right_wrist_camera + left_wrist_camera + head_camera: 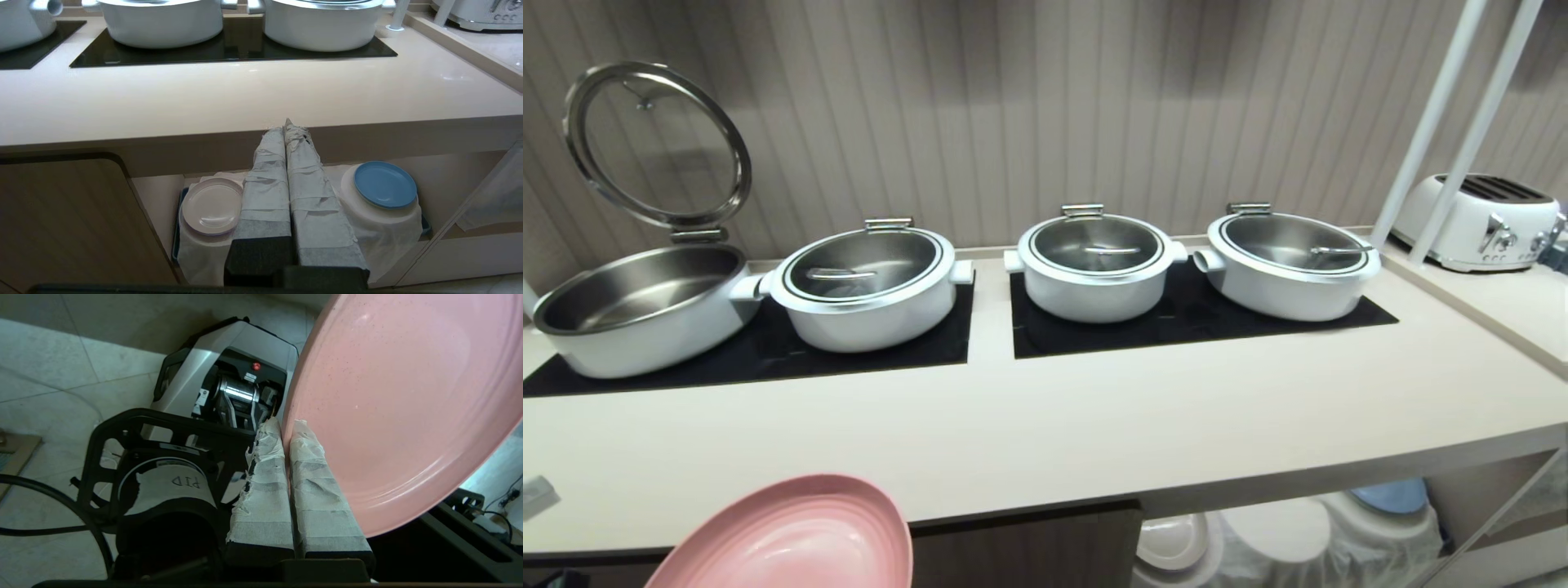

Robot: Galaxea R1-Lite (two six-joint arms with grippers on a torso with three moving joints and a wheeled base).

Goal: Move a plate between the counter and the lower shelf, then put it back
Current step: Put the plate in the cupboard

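Observation:
The pink plate hangs tilted in the air before the counter's front edge, at the near left. My left gripper is shut on the plate, its taped fingers pinching the rim above the robot's base and the floor. My right gripper is shut on nothing, parked in front of the counter edge. Under it the lower shelf holds white cloth mounds. The middle mound is hidden behind the right fingers.
Several white pots stand on black hob panels; the leftmost pot has its lid raised. A cream plate and a blue plate lie on the shelf's outer mounds. A toaster and white posts stand at right.

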